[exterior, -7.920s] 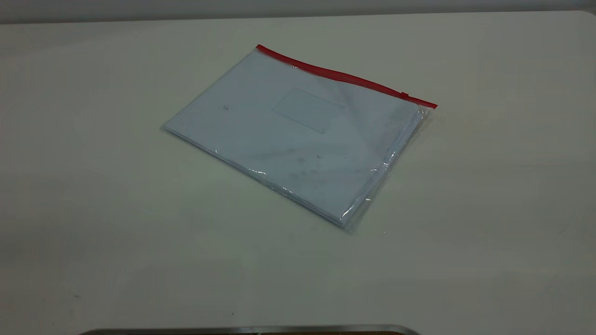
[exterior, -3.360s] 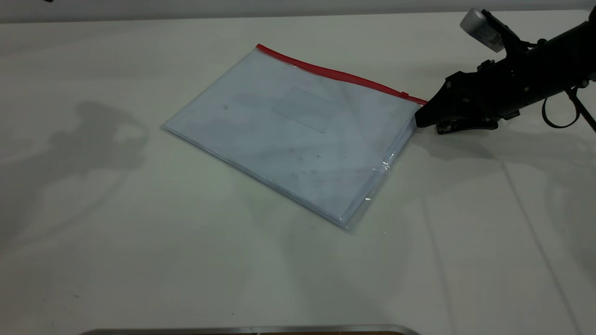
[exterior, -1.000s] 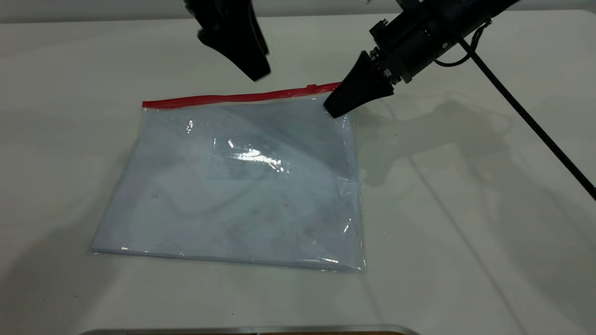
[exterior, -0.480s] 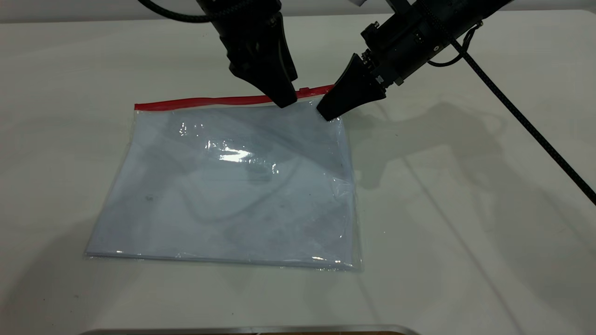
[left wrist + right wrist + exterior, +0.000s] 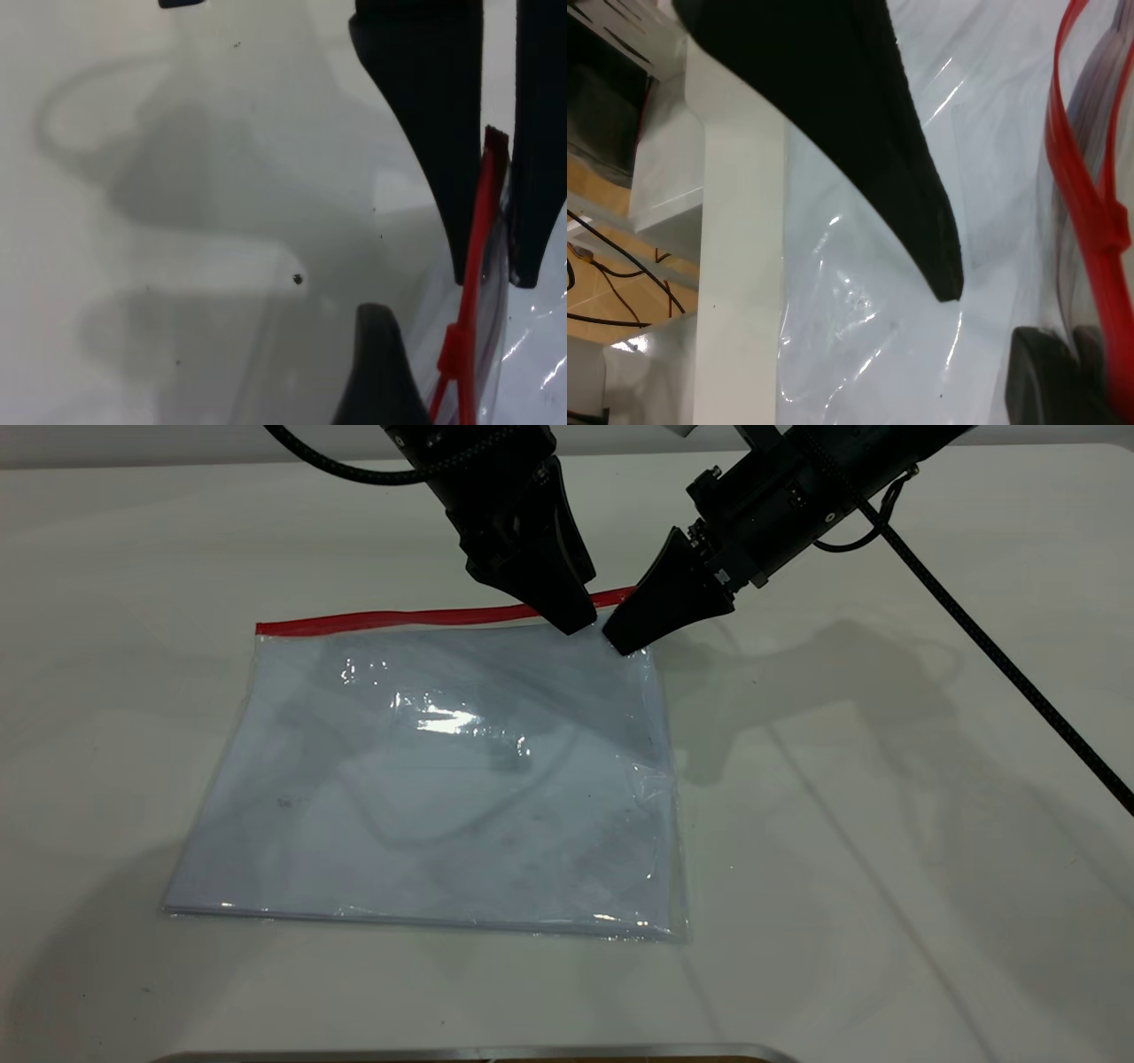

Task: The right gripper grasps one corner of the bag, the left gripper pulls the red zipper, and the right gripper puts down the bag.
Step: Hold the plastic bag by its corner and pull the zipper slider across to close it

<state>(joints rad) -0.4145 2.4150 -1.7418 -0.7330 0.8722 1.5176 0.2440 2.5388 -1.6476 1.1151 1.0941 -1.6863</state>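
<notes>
The bag (image 5: 443, 779) lies flat on the white desk (image 5: 886, 868), a clear pouch with white sheets inside and the red zipper (image 5: 399, 615) running along its far edge. The corner of the bag (image 5: 633, 615) at the right end of that red strip is lifted a little off the desk, and that's where both arms meet.

The right gripper (image 5: 625, 638) comes in from the upper right, angled down, with its fingers closed onto that corner — the plastic puckers and creases just below it. In the right wrist view one black finger (image 5: 921, 221) lies across the clear plastic, with the red strip (image 5: 1090, 204) just beside it.

The left gripper (image 5: 576, 622) points down from above, tip right at the red zipper and just beside the right gripper's tip — near enough that they look close to touching. The slider tab is hidden behind it in the exterior view. The left wrist view shows the right gripper's two fingers (image 5: 443, 177) pinching the end of the red strip (image 5: 483, 221), and the small red slider (image 5: 452, 345) sits farther along the strip; the left gripper's own fingers are wide open, so they aren't clamped on it.

The rest of the bag is flat, with glare across the middle.
</notes>
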